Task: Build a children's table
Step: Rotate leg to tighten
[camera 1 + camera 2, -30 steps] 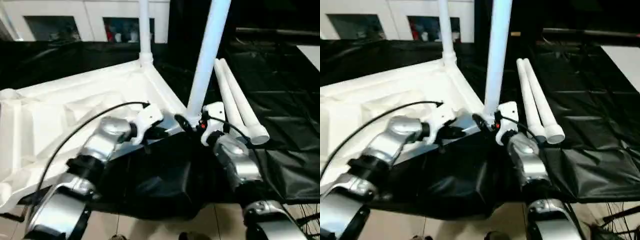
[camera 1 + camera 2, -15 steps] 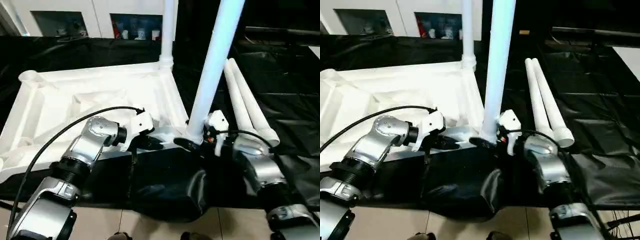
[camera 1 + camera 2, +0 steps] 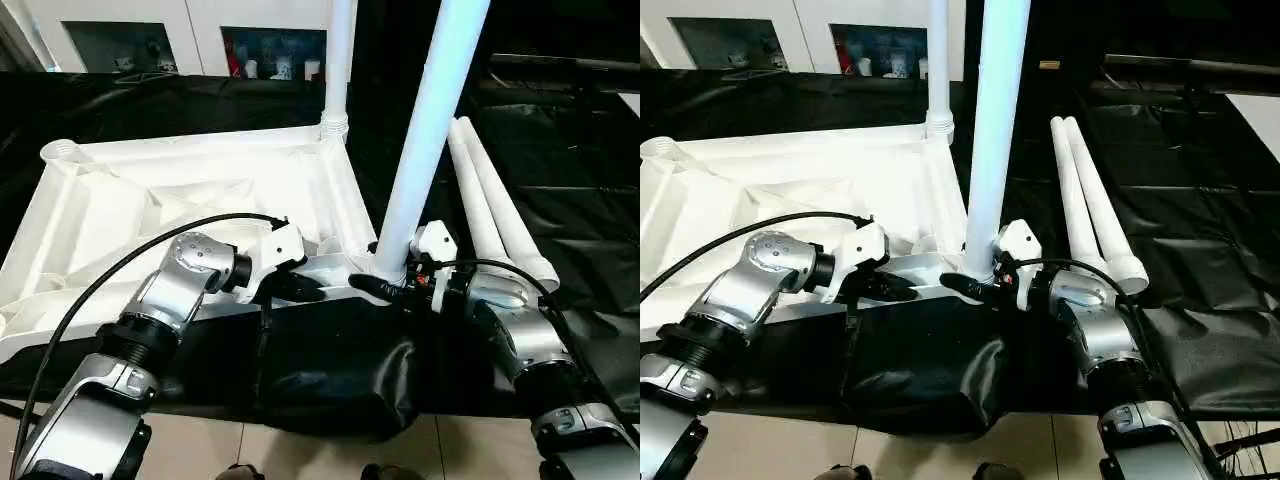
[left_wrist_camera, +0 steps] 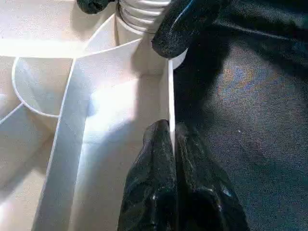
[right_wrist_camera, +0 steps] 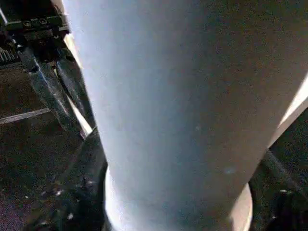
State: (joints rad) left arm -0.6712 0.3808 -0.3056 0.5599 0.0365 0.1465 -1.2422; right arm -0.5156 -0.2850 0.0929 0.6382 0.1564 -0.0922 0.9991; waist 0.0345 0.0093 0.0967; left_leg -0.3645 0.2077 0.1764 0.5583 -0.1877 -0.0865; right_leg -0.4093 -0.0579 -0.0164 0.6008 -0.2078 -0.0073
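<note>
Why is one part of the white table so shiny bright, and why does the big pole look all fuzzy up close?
In the left wrist view, light glares off the tabletop's ribbed underside, washing out that patch, while the left gripper casts a dark shadow beside it. In the right wrist view, the leg stands so close to the camera that it looks soft and out of focus.

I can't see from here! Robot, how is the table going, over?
Left pincer shut on tabletop rim. Right pincer around near leg base. Two legs standing, two spare legs lying alongside. Nothing blocking.
</note>
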